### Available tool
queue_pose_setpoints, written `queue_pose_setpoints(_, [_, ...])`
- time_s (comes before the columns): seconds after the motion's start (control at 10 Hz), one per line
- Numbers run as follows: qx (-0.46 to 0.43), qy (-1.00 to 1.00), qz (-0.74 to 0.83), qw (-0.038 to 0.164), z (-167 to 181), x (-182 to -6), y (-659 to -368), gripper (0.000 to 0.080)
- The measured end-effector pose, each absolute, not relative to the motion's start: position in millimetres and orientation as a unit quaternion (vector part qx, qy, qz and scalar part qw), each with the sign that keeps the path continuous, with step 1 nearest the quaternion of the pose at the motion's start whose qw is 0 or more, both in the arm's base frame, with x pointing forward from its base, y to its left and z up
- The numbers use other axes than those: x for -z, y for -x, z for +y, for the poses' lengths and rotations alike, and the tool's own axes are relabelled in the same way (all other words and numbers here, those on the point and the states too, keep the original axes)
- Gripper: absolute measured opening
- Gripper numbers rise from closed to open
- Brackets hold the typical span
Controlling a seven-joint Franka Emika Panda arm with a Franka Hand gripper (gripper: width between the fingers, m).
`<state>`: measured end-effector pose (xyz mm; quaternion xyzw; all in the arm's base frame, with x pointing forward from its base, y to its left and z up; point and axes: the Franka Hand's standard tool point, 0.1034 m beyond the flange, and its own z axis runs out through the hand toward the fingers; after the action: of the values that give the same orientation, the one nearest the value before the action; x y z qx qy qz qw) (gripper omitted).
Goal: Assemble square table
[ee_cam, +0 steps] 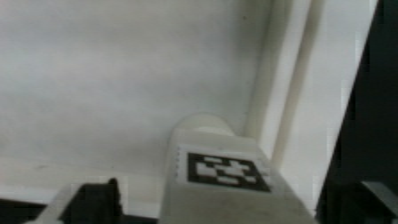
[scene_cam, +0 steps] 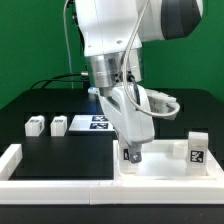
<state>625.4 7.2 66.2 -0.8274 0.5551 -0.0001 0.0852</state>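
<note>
White tabletop [scene_cam: 50,150] below, my pincer [scene_cam: 135,156] hangs with jaws apart astride a tagged leg [ee_cam: 226,165] upright on the slab [scene_cam: 160,172], placed, I judge, for its corner socket, a second leg [scene_cam: 195,150] near.

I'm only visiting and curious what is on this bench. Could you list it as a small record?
Arm: white, leaning over the tabletop slab
Fingers: apart, either side of a tagged leg, gaps showing
Lying legs: two at the exterior view's left
Upright leg: at the slab's right end
Marker board: flat, behind the arm
</note>
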Motion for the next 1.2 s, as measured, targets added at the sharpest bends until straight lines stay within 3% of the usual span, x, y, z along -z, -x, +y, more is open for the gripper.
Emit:
queue_pose_setpoints(0.5, [0.016, 0.921, 0.380, 0.081, 8.6, -65.0, -624.2, 0.0648])
queue_pose_setpoints(0.8, [0.042, 0.991, 0.116, 0.044, 3.9, -71.6, -627.7, 0.0649])
queue_pose_setpoints(1.1, [0.051, 0.998, 0.002, 0.039, 1.6, -73.3, -628.8, 0.0649])
queue_pose_setpoints(1.2, [0.049, 0.998, 0.022, 0.040, 2.3, -72.3, -628.4, 0.0564])
